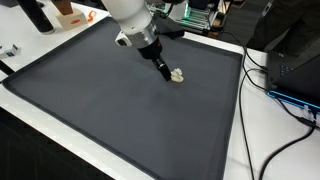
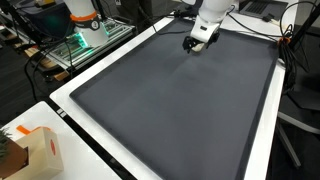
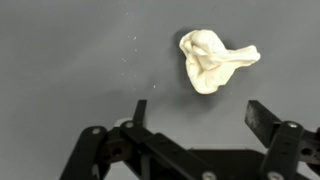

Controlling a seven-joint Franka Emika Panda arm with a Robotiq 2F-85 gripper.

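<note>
A small crumpled cream-white lump (image 3: 211, 60) lies on the dark grey mat (image 3: 70, 60). In the wrist view it sits just beyond my gripper (image 3: 200, 112), whose two black fingers stand wide apart with nothing between them. In an exterior view the gripper (image 1: 164, 70) hangs low over the mat, right beside the white lump (image 1: 178, 75). In an exterior view from the opposite side the gripper (image 2: 193, 44) partly hides the lump.
The mat (image 1: 120, 110) lies on a white table top. Cables (image 1: 275, 85) and a black device lie off one side. A green rack (image 2: 85, 42) and an orange-topped box (image 2: 35, 150) stand past other edges.
</note>
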